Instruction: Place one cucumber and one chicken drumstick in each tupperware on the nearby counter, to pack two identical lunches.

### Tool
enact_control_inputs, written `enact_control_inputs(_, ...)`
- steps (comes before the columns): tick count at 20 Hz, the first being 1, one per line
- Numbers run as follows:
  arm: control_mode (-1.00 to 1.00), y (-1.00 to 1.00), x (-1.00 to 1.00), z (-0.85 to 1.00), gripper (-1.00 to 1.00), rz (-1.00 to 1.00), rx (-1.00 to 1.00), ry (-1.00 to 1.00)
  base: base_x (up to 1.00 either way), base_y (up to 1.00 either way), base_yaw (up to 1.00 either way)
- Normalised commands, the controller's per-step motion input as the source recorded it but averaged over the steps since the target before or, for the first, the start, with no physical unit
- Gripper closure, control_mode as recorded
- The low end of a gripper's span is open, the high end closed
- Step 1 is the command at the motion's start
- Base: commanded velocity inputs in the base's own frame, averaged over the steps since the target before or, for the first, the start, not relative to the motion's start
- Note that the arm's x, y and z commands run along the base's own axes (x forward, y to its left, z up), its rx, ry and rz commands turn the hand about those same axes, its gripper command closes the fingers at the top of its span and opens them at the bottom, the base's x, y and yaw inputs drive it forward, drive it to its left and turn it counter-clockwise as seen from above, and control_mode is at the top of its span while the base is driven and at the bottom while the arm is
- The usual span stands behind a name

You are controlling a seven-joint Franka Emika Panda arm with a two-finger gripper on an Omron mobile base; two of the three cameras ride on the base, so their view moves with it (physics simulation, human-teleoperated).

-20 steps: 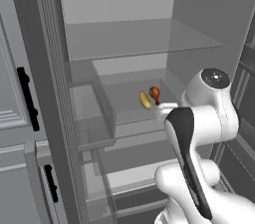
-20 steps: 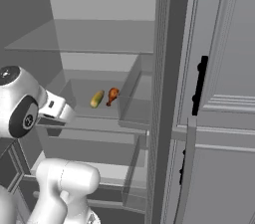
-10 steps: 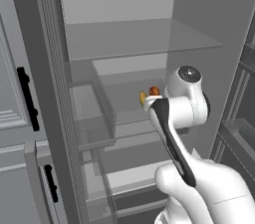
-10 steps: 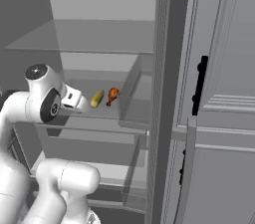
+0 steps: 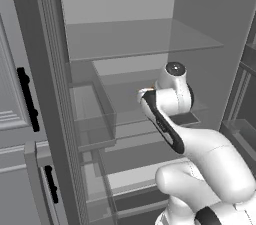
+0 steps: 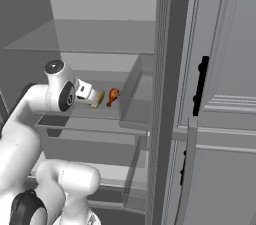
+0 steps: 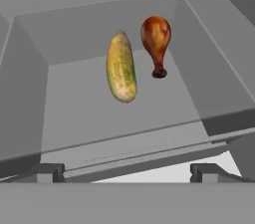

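Left base view: the arm reaches into the open fridge (image 5: pixel 125 69).

Right base view: the gripper (image 6: pixel 92 97) points at the cucumber (image 6: pixel 98 99), just beyond it; the drumstick (image 6: pixel 113 95) lies right.

Hand view: fingers spread wide; the cucumber's long axis runs near-to-far.

Cucumber (image 7: pixel 121 66): mottled yellow-green skin, dull, faintly speckled. Chicken drumstick (image 7: pixel 156 39): browned orange-red surface, soft sheen at the rounded end, darker at the bone tip. Fridge drawer (image 7: pixel 74 98): smooth matt grey, plastic-like walls and floor. Glass-like shelf (image 5: pixel 140 39): translucent grey, smooth. Fridge door (image 6: pixel 225 94): flat grey panelled finish, matt, with glossy black handle (image 6: pixel 200 85).
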Motion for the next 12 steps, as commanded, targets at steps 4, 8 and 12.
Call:
enact_control_inputs(4,-1.00,-0.02,0.69,-0.39,-1.00,0.00,-0.09,0.16,0.00,0.00,0.00)
enact_control_inputs(8,-1.00,-0.03,0.54,-0.45,-1.00,0.00,-0.03,0.07,0.00,0.00,0.00)
enact_control_inputs(12,-1.00,0.00,0.46,-0.15,-1.00,0.00,0.03,0.00,0.00,0.00,0.00)
